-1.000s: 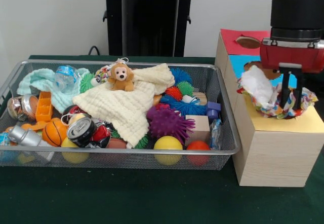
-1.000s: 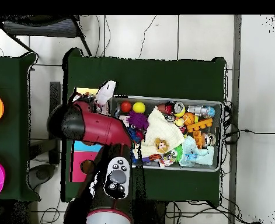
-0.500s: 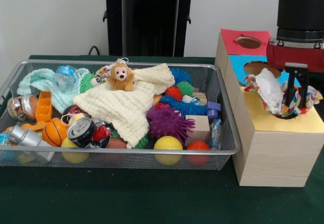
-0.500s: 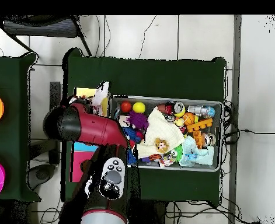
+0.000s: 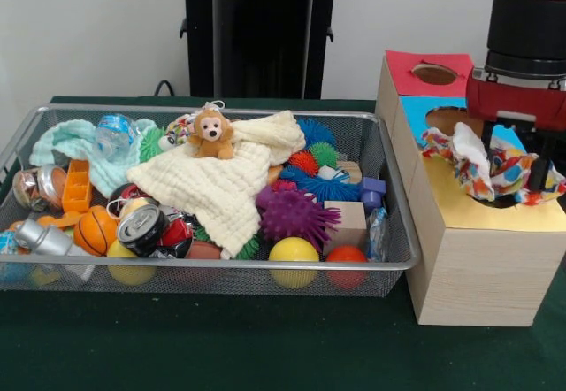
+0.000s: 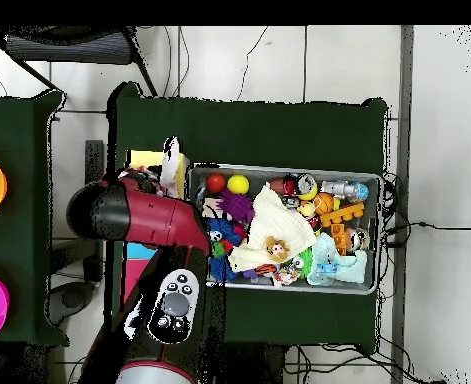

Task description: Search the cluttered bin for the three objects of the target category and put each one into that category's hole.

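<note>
Working at the right end of the desk [image 5: 221, 347], low over the yellow-topped section of the wooden box [image 5: 478, 258], with the gripper [image 5: 523, 183] sunk into a patterned cloth [image 5: 482, 165]. The fingers are apart.

Resting bunched right over the yellow section's hole, that cloth, with ruffled edges spilling onto the lid on all sides and one white fold standing up on the left. Looks like a soft thing being pushed down through a narrow opening, hence the straight vertical approach and the low wrist. Judging by the bulk above the lid, not yet through.

Farther back on the same box, a blue section [image 5: 416, 108] and a red section [image 5: 433, 73], each with its own open hole, left alone, which suggests yellow as the fabric slot.

To the left, just beside the box, the wire bin [image 5: 212, 272] packed with balls, cans and spiky toys. Probably two more targets there: a cream cloth [image 5: 221, 187] draped across the middle under a toy monkey [image 5: 210, 134], and a mint cloth [image 5: 66, 139] at the far left corner. Worth minding the monkey when lifting the cream one.

From overhead, red arm [image 6: 144, 215] reaching across the box, hiding the hole.
</note>
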Robot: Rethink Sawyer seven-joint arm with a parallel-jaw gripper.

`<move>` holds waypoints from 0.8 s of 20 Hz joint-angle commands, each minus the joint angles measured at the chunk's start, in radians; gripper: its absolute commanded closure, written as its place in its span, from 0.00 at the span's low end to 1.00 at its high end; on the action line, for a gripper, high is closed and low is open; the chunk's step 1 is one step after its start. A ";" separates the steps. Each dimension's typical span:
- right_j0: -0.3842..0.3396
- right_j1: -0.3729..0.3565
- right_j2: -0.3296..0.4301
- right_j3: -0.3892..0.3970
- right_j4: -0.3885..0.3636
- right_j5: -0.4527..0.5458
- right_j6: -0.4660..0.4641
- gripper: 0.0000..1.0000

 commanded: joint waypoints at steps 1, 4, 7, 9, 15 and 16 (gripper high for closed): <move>-0.017 0.061 0.003 -0.004 0.022 0.150 0.232 0.00; -0.029 0.037 0.018 0.011 0.027 0.153 0.224 0.00; -0.044 -0.001 0.037 0.023 0.033 0.161 0.210 0.00; -0.049 -0.024 0.041 0.024 0.034 0.171 0.205 0.00; -0.044 -0.081 0.032 0.021 0.035 0.187 0.213 0.00; -0.050 -0.081 0.040 0.026 0.038 0.175 0.209 0.00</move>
